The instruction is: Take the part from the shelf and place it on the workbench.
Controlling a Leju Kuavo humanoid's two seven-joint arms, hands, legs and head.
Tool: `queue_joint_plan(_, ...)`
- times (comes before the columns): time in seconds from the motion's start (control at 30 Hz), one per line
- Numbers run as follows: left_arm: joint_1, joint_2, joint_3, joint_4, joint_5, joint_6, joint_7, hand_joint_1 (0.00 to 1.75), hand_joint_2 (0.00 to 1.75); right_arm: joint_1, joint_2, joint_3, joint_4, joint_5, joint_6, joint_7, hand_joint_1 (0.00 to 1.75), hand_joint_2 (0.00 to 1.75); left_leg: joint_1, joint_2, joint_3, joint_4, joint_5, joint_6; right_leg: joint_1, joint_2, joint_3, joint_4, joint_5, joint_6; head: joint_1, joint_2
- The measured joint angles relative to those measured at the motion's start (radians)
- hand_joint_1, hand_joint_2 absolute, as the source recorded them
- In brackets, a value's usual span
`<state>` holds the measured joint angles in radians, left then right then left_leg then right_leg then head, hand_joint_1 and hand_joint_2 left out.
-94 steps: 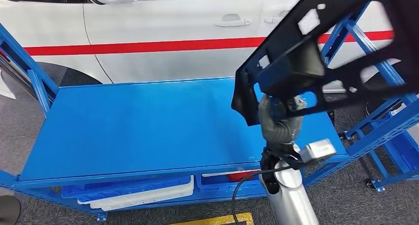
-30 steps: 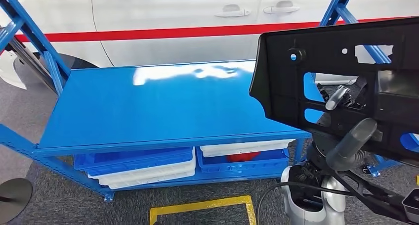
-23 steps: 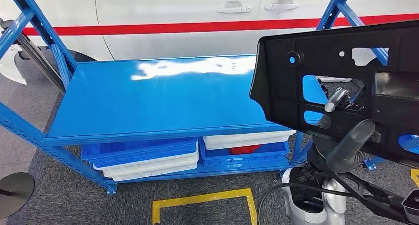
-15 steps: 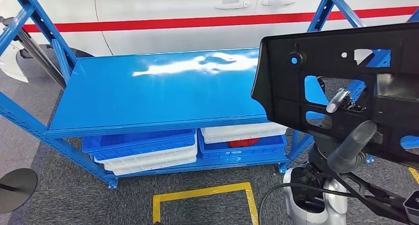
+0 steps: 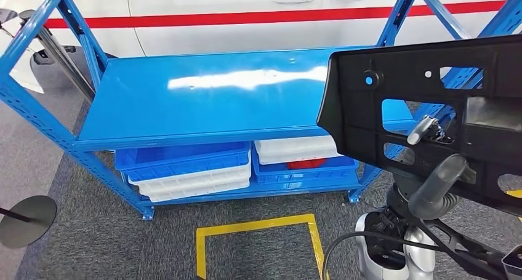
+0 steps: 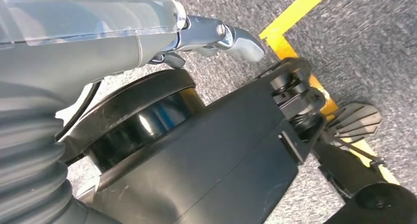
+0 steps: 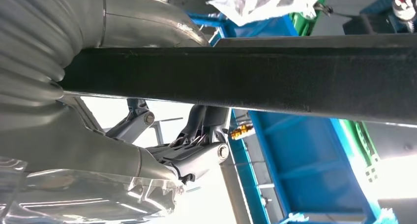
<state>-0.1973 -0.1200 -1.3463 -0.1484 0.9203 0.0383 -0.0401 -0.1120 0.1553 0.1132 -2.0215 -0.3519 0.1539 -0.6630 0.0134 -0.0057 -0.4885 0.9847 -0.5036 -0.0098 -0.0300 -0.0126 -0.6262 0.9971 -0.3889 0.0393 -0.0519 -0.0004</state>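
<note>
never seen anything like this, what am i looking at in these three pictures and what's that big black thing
This is a two-legged humanoid robot with silver arms and many-fingered hands. The wide picture comes from a camera high on its body, looking forward and down. The other two come from cameras at its wrists, so they look turned and very close.

The big flat black plastic panel with cut-out holes is a part the robot carries in its right hand; the right wrist view shows its edge as a dark bar. The left hand hangs over the grey carpet, holding nothing.

Ahead stands a blue metal shelf, with blue and white plastic bins beneath. Behind it is a white car with a red stripe.
</note>
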Motion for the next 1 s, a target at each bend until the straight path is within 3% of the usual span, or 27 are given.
queue_joint_plan(0.03, 0.001, 0.000, 0.000, 0.000, 0.001, 0.002, -0.002, 0.00, 1.75, 0.002, 0.000, 0.000, 0.000, -0.001, 0.001, 0.000, 1.75, 1.75, 0.000, 0.001, -0.003, -0.002, 0.004, 0.009, -0.001, 0.001, -0.005, 0.005, -0.003, 0.005, 0.000, 0.000)
queue_joint_plan(0.1, 0.001, -0.001, 0.000, 0.000, 0.005, 0.007, -0.006, 0.00, 1.75, 0.007, 0.000, -0.002, -0.001, -0.007, 0.002, 0.000, 1.75, 1.75, 0.002, 0.007, -0.011, -0.005, 0.015, 0.030, -0.002, 0.002, -0.031, 0.063, -0.047, 0.010, 0.000, 0.000)
queue_joint_plan(0.17, 0.003, -0.001, 0.000, 0.000, 0.009, 0.011, -0.012, 0.00, 1.75, 0.017, 0.000, -0.006, -0.001, -0.017, 0.002, -0.001, 1.75, 1.75, -0.004, 0.017, -0.021, -0.004, 0.023, 0.043, -0.001, 0.005, -0.085, 0.197, -0.122, 0.011, 0.000, 0.000)
queue_joint_plan(0.23, 0.008, -0.001, 0.000, 0.000, 0.012, 0.016, -0.017, 0.00, 1.75, 0.034, 0.000, -0.014, 0.002, -0.031, 0.001, -0.001, 1.75, 1.75, -0.012, 0.030, -0.031, 0.000, 0.027, 0.049, 0.002, 0.007, -0.116, 0.292, -0.156, 0.008, 0.000, 0.000)
queue_joint_plan(0.27, 0.011, -0.001, 0.000, 0.000, 0.015, 0.019, -0.019, 0.00, 1.75, 0.044, 0.000, -0.020, 0.004, -0.041, 0.001, -0.002, 1.75, 1.75, -0.016, 0.037, -0.034, 0.003, 0.028, 0.050, 0.004, 0.006, -0.103, 0.283, -0.146, 0.005, 0.000, 0.000)
queue_joint_plan(0.33, 0.014, -0.001, 0.000, 0.000, 0.021, 0.025, -0.023, 0.00, 1.75, 0.059, 0.001, -0.033, 0.009, -0.060, 0.000, -0.002, 1.75, 1.75, -0.022, 0.051, -0.037, 0.007, 0.027, 0.051, 0.012, -0.007, -0.029, 0.168, -0.093, -0.010, 0.000, 0.000)
queue_joint_plan(0.4, 0.016, -0.002, 0.000, 0.000, 0.025, 0.029, -0.026, 0.00, 1.75, 0.067, 0.004, -0.046, 0.015, -0.073, -0.001, -0.002, 1.75, 1.75, -0.029, 0.067, -0.040, 0.012, 0.025, 0.047, 0.029, -0.045, 0.034, 0.052, -0.064, -0.029, 0.000, 0.000)
queue_joint_plan(0.43, 0.017, -0.002, 0.000, 0.000, 0.026, 0.031, -0.027, 0.00, 1.75, 0.071, 0.006, -0.050, 0.017, -0.077, -0.001, -0.002, 1.75, 1.75, -0.032, 0.076, -0.042, 0.014, 0.024, 0.044, 0.035, -0.057, 0.045, 0.026, -0.063, -0.036, 0.000, 0.000)
queue_joint_plan(0.5, 0.019, -0.002, 0.000, 0.000, 0.027, 0.033, -0.028, 0.00, 1.75, 0.082, 0.011, -0.058, 0.023, -0.085, -0.001, -0.002, 1.75, 1.75, -0.034, 0.097, -0.043, 0.016, 0.022, 0.038, 0.039, -0.048, 0.043, 0.015, -0.062, -0.045, 0.000, 0.000)
queue_joint_plan(0.57, 0.018, -0.002, 0.000, 0.000, 0.028, 0.036, -0.028, 0.00, 1.75, 0.091, 0.017, -0.068, 0.029, -0.092, -0.001, -0.002, 1.75, 1.75, -0.031, 0.084, -0.047, 0.032, 0.005, 0.027, 0.031, -0.028, 0.041, 0.008, -0.054, -0.052, 0.000, 0.000)
queue_joint_plan(0.63, 0.019, -0.001, 0.000, 0.000, 0.030, 0.039, -0.029, 0.00, 1.75, 0.093, 0.026, -0.074, 0.033, -0.096, -0.001, -0.002, 1.75, 1.75, -0.022, 0.044, -0.079, 0.110, -0.049, 0.014, 0.025, -0.010, 0.039, 0.004, -0.047, -0.058, 0.000, 0.000)
queue_joint_plan(0.7, 0.024, 0.000, 0.000, 0.000, 0.032, 0.041, -0.029, 0.00, 1.75, 0.097, 0.034, -0.079, 0.040, -0.098, 0.000, -0.002, 1.75, 1.75, -0.014, 0.024, -0.136, 0.239, -0.110, 0.006, 0.024, 0.012, 0.033, 0.005, -0.042, -0.062, 0.000, 0.000)
queue_joint_plan(0.73, 0.025, 0.001, 0.000, 0.000, 0.034, 0.042, -0.030, 0.00, 1.75, 0.100, 0.037, -0.082, 0.043, -0.099, 0.000, -0.002, 1.75, 1.75, -0.011, 0.020, -0.156, 0.284, -0.121, 0.003, 0.024, 0.024, 0.030, 0.005, -0.039, -0.061, 0.000, 0.000)
queue_joint_plan(0.77, 0.026, 0.001, 0.000, 0.000, 0.036, 0.043, -0.030, 0.00, 1.75, 0.103, 0.039, -0.087, 0.047, -0.100, 0.000, -0.002, 1.75, 1.75, -0.009, 0.018, -0.160, 0.295, -0.113, 0.002, 0.023, 0.036, 0.028, 0.007, -0.037, -0.060, 0.000, 0.000)
queue_joint_plan(0.8, 0.027, 0.001, 0.000, 0.000, 0.039, 0.044, -0.031, 0.00, 1.75, 0.106, 0.042, -0.093, 0.051, -0.101, 0.000, -0.002, 1.75, 1.75, -0.008, 0.015, -0.144, 0.265, -0.086, 0.002, 0.022, 0.047, 0.027, 0.008, -0.035, -0.058, 0.000, 0.000)
queue_joint_plan(0.87, 0.027, 0.002, 0.000, 0.000, 0.043, 0.046, -0.032, 0.00, 1.75, 0.108, 0.048, -0.102, 0.059, -0.107, 0.004, -0.002, 1.75, 1.75, -0.004, -0.008, -0.079, 0.134, -0.018, 0.003, 0.022, 0.068, 0.025, 0.014, -0.034, -0.052, 0.000, 0.000)
queue_joint_plan(0.9, 0.027, 0.002, 0.000, 0.000, 0.044, 0.047, -0.032, 0.00, 1.75, 0.107, 0.051, -0.105, 0.062, -0.110, 0.006, -0.002, 1.75, 1.75, -0.003, -0.023, -0.053, 0.078, 0.001, 0.005, 0.023, 0.077, 0.021, 0.018, -0.032, -0.048, 0.000, 0.000)
queue_joint_plan(0.97, 0.026, 0.002, 0.000, 0.000, 0.044, 0.049, -0.033, 0.00, 1.75, 0.106, 0.056, -0.112, 0.070, -0.115, 0.012, -0.002, 1.75, 1.75, -0.004, -0.041, -0.038, 0.032, 0.008, 0.012, 0.023, 0.092, 0.011, 0.022, -0.026, -0.034, 0.000, 0.000)
queue_joint_plan(1.0, 0.026, 0.002, 0.000, 0.000, 0.044, 0.049, -0.033, 0.00, 1.75, 0.106, 0.057, -0.117, 0.073, -0.117, 0.014, -0.002, 1.75, 1.75, -0.005, -0.037, -0.039, 0.029, 0.011, 0.017, 0.021, 0.098, 0.007, 0.020, -0.021, -0.026, 0.000, 0.000)
